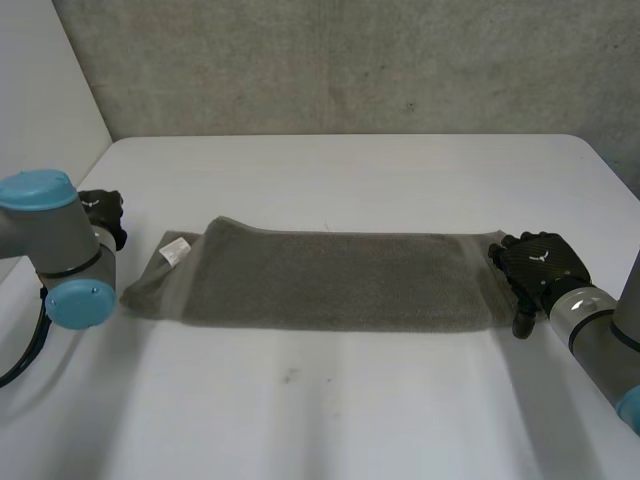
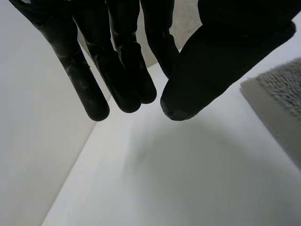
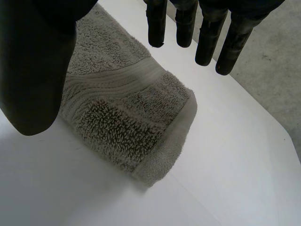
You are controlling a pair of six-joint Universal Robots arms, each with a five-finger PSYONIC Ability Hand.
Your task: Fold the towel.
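Note:
A grey towel (image 1: 335, 280) lies folded into a long strip across the middle of the white table (image 1: 350, 420), with a white label (image 1: 176, 251) near its left end. My left hand (image 1: 103, 215) hovers a little beyond that left end, open, its fingers (image 2: 117, 70) straight and holding nothing; the towel's end (image 2: 282, 108) lies beside it. My right hand (image 1: 538, 268) is at the towel's right end, open, with fingers (image 3: 207, 33) spread above the end's corner (image 3: 155, 141) and not touching it.
A grey wall (image 1: 350, 60) rises behind the table's far edge. White table surface stretches in front of the towel and behind it.

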